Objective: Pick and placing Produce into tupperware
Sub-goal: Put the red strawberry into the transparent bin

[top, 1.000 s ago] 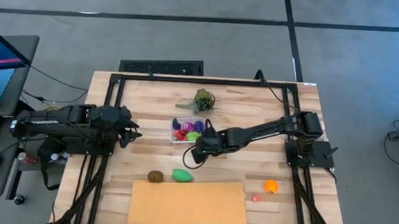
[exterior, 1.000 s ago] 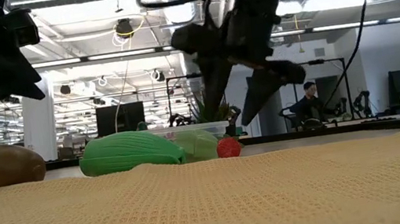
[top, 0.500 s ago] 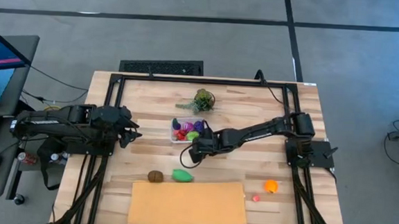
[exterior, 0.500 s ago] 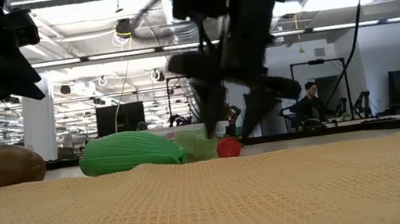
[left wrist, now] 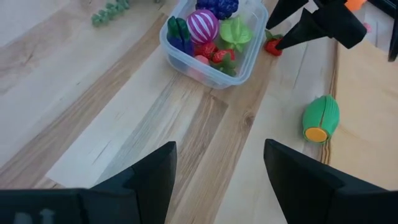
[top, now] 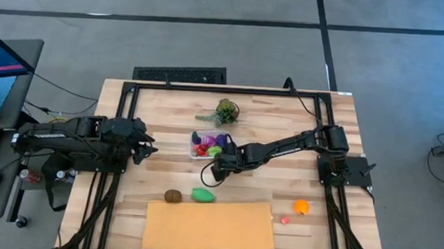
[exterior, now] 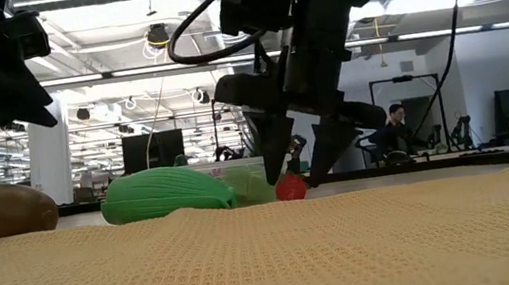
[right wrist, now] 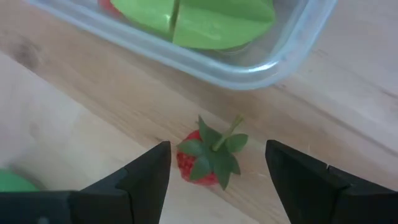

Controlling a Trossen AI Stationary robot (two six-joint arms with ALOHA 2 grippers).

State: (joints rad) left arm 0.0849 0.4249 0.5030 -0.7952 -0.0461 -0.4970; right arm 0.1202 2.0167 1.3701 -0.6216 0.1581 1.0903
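So the right hand (right wrist: 214, 168) hangs spread over a strawberry (right wrist: 208, 158) on the desk (top: 284, 124), at the tupperware's (top: 209, 145) 5 o'clock corner. Left hand (left wrist: 217, 180) waits spread at 9 o'clock.

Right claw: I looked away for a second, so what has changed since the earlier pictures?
The right claw has come down beside the tupperware, and its open fingers now straddle the red strawberry on the table without gripping it. Nothing was taken or let go. The left claw, the produce in the tub, the green piece and the brown piece stayed put.
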